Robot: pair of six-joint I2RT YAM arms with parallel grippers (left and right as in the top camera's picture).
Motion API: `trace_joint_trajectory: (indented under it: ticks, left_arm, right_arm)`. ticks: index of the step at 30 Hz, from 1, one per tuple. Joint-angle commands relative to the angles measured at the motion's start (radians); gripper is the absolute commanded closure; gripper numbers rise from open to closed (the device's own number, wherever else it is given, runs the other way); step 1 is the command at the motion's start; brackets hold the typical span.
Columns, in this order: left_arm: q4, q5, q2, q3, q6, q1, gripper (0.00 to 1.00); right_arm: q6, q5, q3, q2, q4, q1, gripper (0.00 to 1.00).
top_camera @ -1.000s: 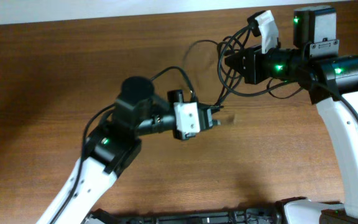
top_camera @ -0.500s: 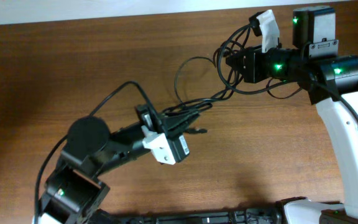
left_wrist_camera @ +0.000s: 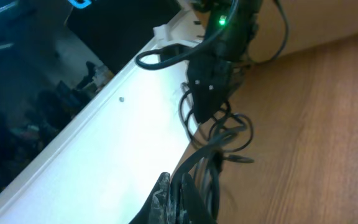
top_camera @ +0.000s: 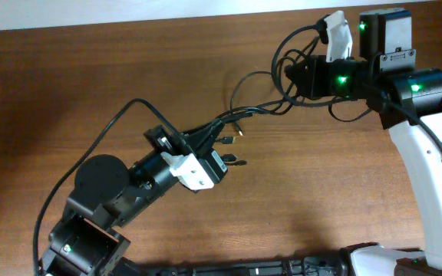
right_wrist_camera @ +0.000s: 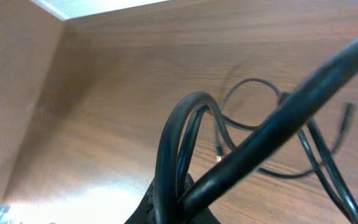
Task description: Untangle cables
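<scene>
My left gripper [top_camera: 207,143] near the middle and right gripper [top_camera: 288,74] at two both clench thin black cords [top_camera: 255,108]; I should separate slowly.

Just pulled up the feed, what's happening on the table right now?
Both arms are working the black cables. The left gripper is shut on strands near the middle of the wooden table. The right gripper is shut on the looped bunch near the far edge. Strands stretch between the two, with a couple of plug ends hanging loose by the left gripper. The loops are not yet separated.
</scene>
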Motion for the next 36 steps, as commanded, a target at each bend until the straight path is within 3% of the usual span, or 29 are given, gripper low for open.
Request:
trace_joint_trajectory:
  ticks: [1, 18, 27, 31, 36]
  left_arm:
    - [-0.006, -0.123, -0.043, 0.013, -0.003, 0.006, 1.0]
    - [-0.066, -0.297, -0.043, 0.013, -0.003, 0.006, 1.0]
    - [-0.081, -0.272, -0.038, 0.013, -0.023, 0.006, 1.0]
    - [-0.101, -0.163, 0.0, 0.013, -0.03, 0.006, 1.0]
    - [-0.101, -0.115, 0.056, 0.013, -0.029, 0.006, 0.71]
  right_arm:
    - [0.077, 0.237, 0.013, 0.0, -0.012, -0.016, 0.96]
    - [0.092, 0.236, 0.013, 0.0, -0.046, -0.054, 0.96]
    - [0.092, 0.233, 0.013, 0.0, -0.045, -0.054, 0.96]
    - [0.092, 0.227, 0.013, 0.0, -0.045, -0.054, 0.96]
    - [0.092, 0.227, 0.013, 0.0, -0.045, -0.054, 0.96]
